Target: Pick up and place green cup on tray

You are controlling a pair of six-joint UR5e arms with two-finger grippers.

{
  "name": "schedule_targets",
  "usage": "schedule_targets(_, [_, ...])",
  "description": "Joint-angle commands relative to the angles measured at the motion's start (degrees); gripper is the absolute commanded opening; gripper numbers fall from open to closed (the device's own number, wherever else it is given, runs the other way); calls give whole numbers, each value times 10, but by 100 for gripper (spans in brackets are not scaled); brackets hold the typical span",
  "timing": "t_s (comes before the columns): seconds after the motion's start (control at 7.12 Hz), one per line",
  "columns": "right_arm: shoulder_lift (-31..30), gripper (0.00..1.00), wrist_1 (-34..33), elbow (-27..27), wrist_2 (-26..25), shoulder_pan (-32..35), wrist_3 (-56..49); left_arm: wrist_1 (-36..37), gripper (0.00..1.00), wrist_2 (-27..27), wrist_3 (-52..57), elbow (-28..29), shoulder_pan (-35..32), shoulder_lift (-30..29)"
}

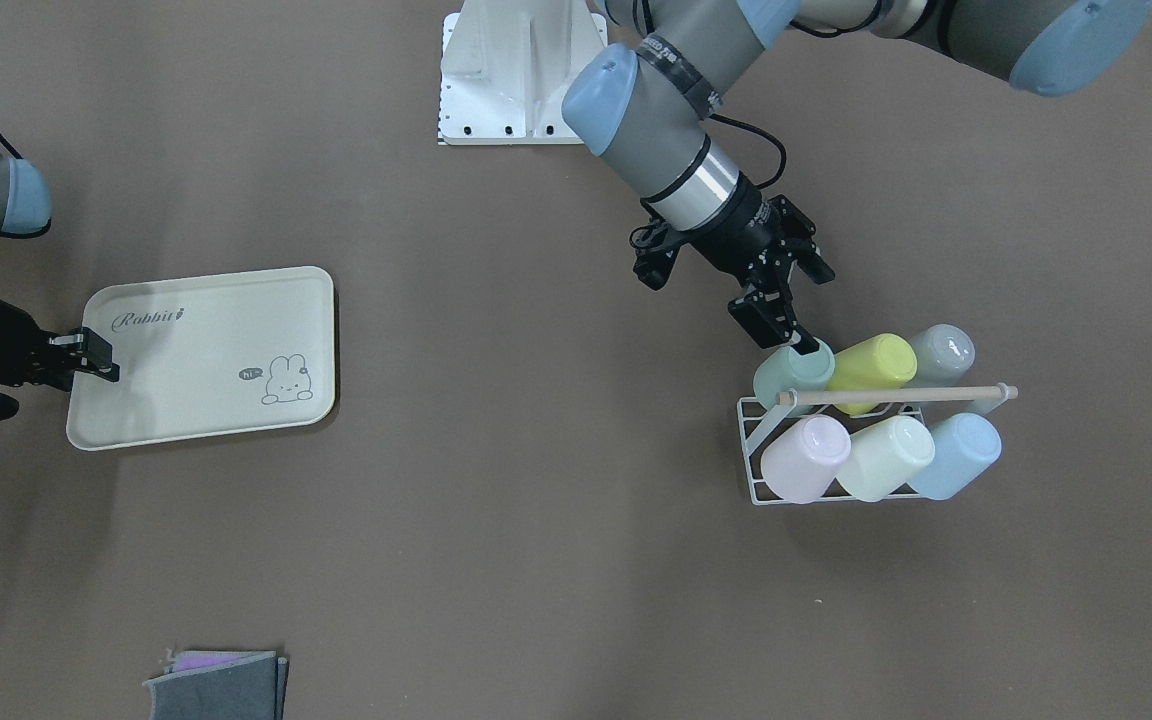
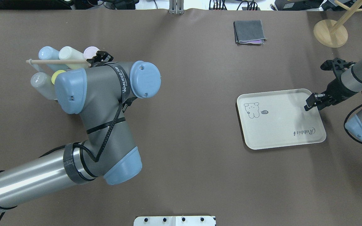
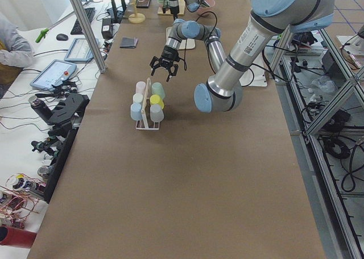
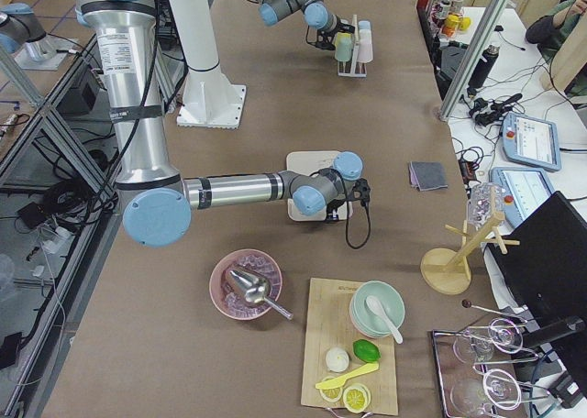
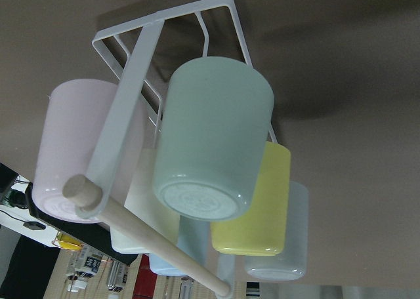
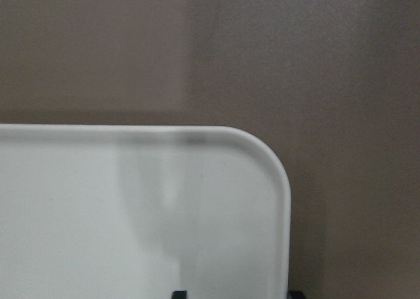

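Exterior front-facing view, counting first: six cups upside down in one white wire rack (image 1: 751, 470), under one wooden dowel (image 1: 896, 395); one tray (image 1: 206, 400); one folded grey cloth (image 1: 216, 685); two grippers.

Just beyond the tips of the left gripper (image 1: 791, 340): the green cup (image 1: 791, 378), end piece of the row nearer that gripper, base turned toward the wrist camera. Onward from the gripper along the same row: a yellow-green cup (image 1: 873, 362) just beside it, then a grey cup (image 1: 941, 352). Past the dowel, in the second row: a lilac cup (image 1: 804, 458), a cream cup (image 1: 884, 458), a blue cup (image 1: 954, 455).

Jaws spread, still short of the green cup.

Well apart from all that: the right gripper (image 1: 96, 358), jaws parted and released, poised over the tray's short edge near a rounded corner.

Between rack and tray, a broad stretch of brown tabletop (image 1: 556, 500); cloth far from both grippers, at the operators' edge.
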Motion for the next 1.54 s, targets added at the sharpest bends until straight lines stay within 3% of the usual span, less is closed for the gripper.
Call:
schedule_targets(0.0, [-5, 59, -1, 3, 5, 5, 0, 1, 98, 75, 23, 23, 45, -5])
schedule_targets(0.14, [-8, 59, -1, 3, 7, 7, 0, 4, 98, 78, 22, 33, 50, -7])
schedule_targets(0.42, [-12, 58, -3, 2, 6, 7, 0, 14, 98, 140, 14, 81, 67, -8])
schedule_targets(0.98, [-10, 35, -5, -4, 3, 5, 0, 16, 97, 168, -28, 137, 68, -8])
schedule_targets(1.12, [-10, 30, -6, -4, 3, 5, 0, 17, 95, 198, -40, 156, 68, -7])
schedule_targets(1.4, [-6, 30, -6, -13, 3, 4, 1, 17, 95, 207, -64, 165, 68, 0])
